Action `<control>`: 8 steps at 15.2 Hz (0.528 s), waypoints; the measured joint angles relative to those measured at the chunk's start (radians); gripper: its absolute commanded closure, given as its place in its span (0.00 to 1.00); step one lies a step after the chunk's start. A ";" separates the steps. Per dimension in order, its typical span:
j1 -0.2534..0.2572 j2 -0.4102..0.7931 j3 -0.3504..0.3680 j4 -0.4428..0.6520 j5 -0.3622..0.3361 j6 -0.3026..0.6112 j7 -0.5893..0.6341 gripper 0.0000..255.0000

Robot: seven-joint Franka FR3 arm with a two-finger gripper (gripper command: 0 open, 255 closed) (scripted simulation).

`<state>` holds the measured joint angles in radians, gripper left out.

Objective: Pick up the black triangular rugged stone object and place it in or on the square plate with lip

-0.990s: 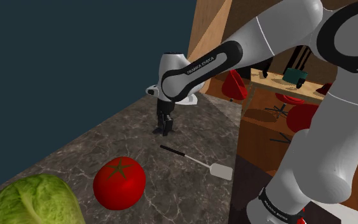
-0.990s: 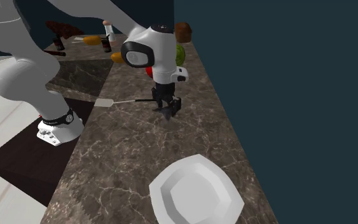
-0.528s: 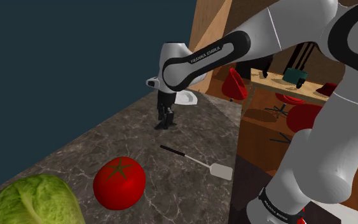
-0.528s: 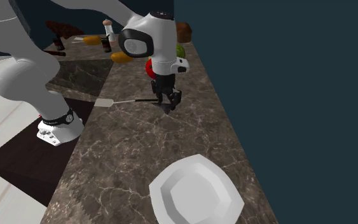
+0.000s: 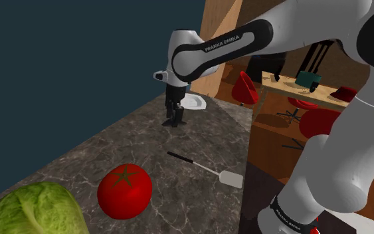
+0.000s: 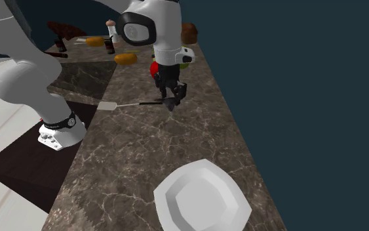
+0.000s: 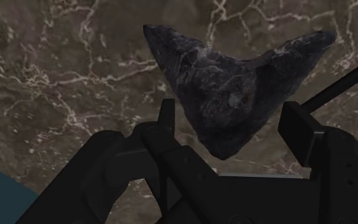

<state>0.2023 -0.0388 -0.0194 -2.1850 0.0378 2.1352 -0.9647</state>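
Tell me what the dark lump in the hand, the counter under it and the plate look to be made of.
The lump looks like rough stone: matte black-grey, jagged, with faint pale veins. The counter looks like polished marble or something similar: brown with white veining. The plate is plain white and smooth with a raised lip; whether it is ceramic or plastic, I cannot tell.

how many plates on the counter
1: the white plate on the counter at the second exterior view's bottom edge, apart from the claw holding the stone. The arm may hide others.
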 measured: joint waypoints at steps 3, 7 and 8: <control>-0.006 -0.009 -0.006 0.026 -0.002 -0.036 -0.010 1.00; -0.043 0.041 -0.046 0.094 -0.001 -0.056 -0.085 1.00; -0.054 0.050 -0.056 0.106 0.000 -0.061 -0.107 1.00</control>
<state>0.1486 0.0110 -0.0759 -2.0789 0.0374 2.0746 -1.0716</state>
